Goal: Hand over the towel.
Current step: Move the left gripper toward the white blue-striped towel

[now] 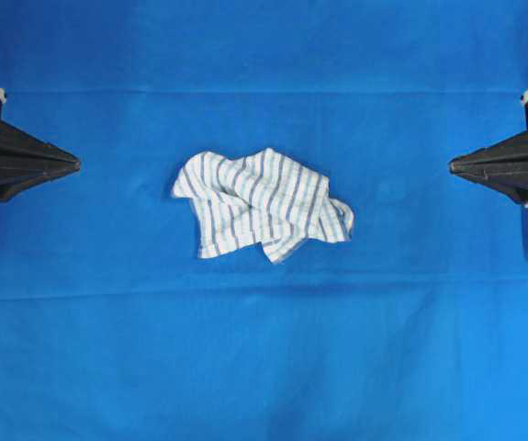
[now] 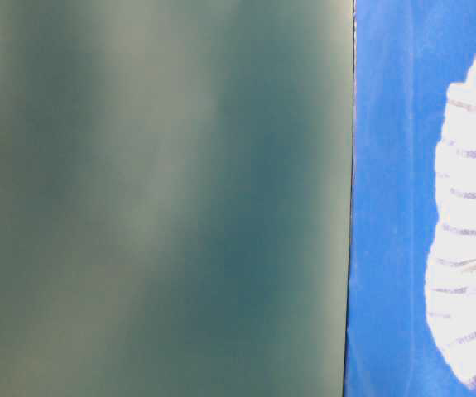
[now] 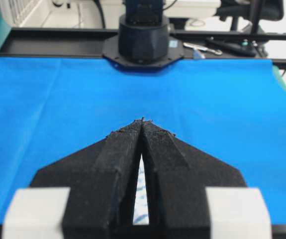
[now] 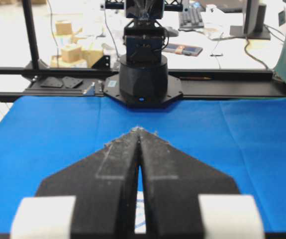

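A: Overhead, centre of frame: the towel (image 1: 262, 204) lies crumpled on the blue cloth (image 1: 264, 367), white with thin blue-grey stripes, folds hiding part of it.

B: Grippers?

A: 2, both cut off by the frame edges. Left gripper (image 1: 76, 165) at mid-left, right gripper (image 1: 453, 165) at mid-right, tips pointing inward, well apart from the towel. Each is clenched tip to tip, nothing between the fingers.

B: Wrist views agree?

A: Yes. Left wrist: fingers (image 3: 113, 159) meet at a point; a striped sliver shows through the slit below (too thin to read more). Right wrist, same.

B: Table-level view?

A: Mostly blocked by a blurred grey-green surface (image 2: 155, 198) filling the left 2 thirds. Towel cut off at the right edge, out of focus.
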Controlling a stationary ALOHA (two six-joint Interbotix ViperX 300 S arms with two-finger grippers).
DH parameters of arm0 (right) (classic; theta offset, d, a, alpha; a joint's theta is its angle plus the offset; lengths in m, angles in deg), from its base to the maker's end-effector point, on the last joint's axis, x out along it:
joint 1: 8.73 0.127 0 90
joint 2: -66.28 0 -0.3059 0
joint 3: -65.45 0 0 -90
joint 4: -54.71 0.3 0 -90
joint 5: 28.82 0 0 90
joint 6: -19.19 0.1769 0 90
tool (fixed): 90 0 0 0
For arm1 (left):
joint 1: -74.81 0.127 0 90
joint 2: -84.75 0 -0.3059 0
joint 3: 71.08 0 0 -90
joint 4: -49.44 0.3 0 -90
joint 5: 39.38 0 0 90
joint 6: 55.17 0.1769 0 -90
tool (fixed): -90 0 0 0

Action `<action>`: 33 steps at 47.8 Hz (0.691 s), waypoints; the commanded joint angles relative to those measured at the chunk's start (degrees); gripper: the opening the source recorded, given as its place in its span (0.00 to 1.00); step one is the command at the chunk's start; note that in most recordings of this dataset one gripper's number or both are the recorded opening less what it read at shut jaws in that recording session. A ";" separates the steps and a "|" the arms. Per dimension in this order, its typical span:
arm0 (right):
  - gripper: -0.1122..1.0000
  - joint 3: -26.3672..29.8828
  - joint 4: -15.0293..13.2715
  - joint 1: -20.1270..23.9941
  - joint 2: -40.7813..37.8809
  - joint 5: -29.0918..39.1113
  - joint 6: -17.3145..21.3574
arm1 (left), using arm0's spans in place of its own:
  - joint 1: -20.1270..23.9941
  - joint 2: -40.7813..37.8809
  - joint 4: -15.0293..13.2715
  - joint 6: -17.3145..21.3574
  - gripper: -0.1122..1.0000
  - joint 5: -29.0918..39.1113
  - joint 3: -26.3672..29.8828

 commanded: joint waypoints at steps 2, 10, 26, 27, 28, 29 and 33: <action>0.10 1.85 0.00 -0.18 -0.53 -0.18 0.09 | -0.09 -0.26 -0.79 0.62 0.10 -0.79 1.41; 0.10 2.29 0.00 -0.26 -0.62 0.88 0.09 | 0.00 -1.41 -0.79 0.88 0.10 -2.72 2.20; 0.10 2.37 0.09 -0.18 -1.23 1.67 0.09 | 1.58 -16.08 -0.79 1.05 0.11 -3.16 9.76; 0.10 2.37 0.00 -0.26 -1.41 1.67 0.09 | 1.58 -17.23 -0.79 1.05 0.12 -3.08 10.46; 0.10 2.46 0.00 -0.26 -1.41 1.67 0.09 | 1.67 -18.81 -0.79 1.05 0.14 -2.99 11.43; 0.10 2.37 0.00 -0.26 -1.58 1.67 0.09 | 1.67 -19.86 -0.79 1.05 0.18 -2.81 11.95; 0.10 2.29 0.00 -0.18 -2.11 1.67 0.18 | 1.76 -24.26 -0.79 1.05 0.39 -1.93 14.06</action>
